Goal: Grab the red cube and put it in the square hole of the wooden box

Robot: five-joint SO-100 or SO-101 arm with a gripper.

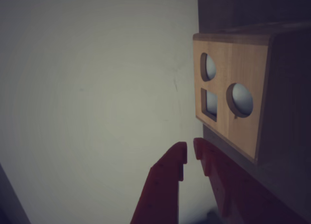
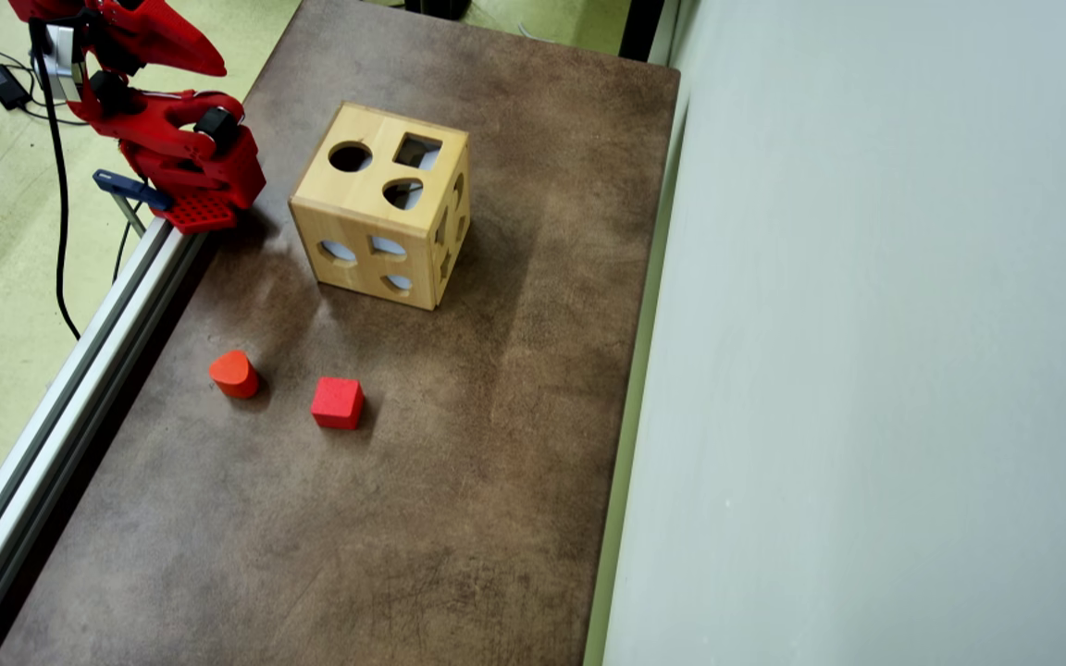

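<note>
Two red blocks sit close together on my table point(image 2: 496, 462), and that is my first worry; reading the overhead view from its left, the arm's base point(image 2: 200, 180) is clamped at the table's left rail point(image 2: 80, 370), then comes the orange-red teardrop block point(image 2: 234, 374), then just beside it the red cube point(image 2: 337, 402), untouched on bare tabletop; a sloppy descent could nudge or pinch the wrong one. Further right and toward the far end stands the wooden box point(image 2: 383, 208), its square hole point(image 2: 417, 151) on the top face next to a round and a teardrop cutout; a tilted cube would likely jam there. In the wrist view my gripper point(image 1: 190, 153) is nearly pressed together and carries nothing. Room is generous right of the cube up to the pale wall; the rail side is tighter.
</note>
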